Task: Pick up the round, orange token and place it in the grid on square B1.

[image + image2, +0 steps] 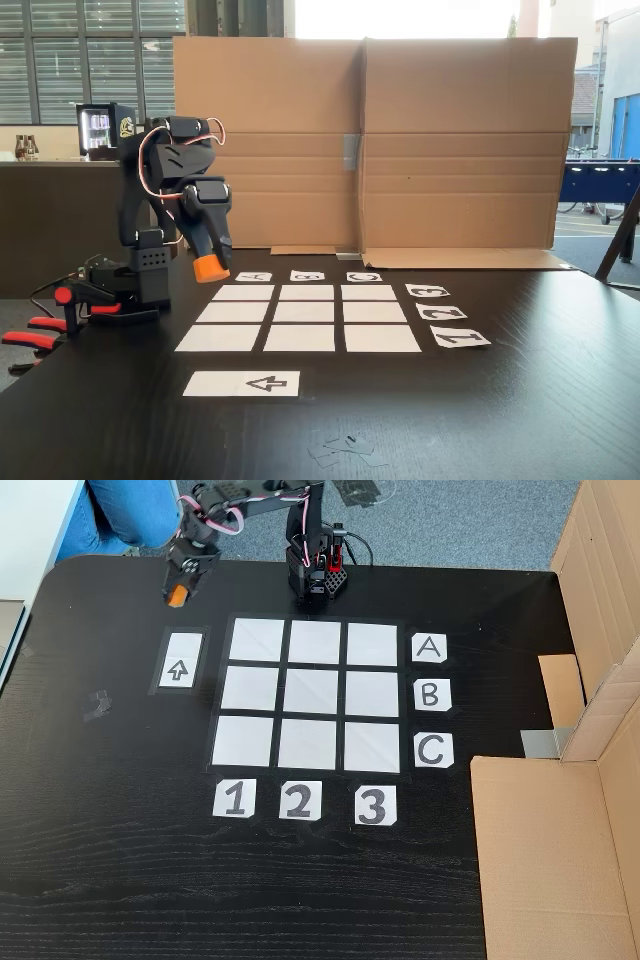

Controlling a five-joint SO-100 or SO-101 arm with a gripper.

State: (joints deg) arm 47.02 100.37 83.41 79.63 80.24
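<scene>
Aloft, token (211,268) in fingers (213,262), beside grid (312,696)

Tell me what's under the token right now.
The token, shut in the claw, hangs above bare black table, left of the grid in the top-down fixed view. Its underside isn't visible.

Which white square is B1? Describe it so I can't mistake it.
In the top-down fixed view, find the grid of nine white rectangles. Take the middle row, level with the B label. Square B1 is its leftmost cell, above the 1 label.
</scene>
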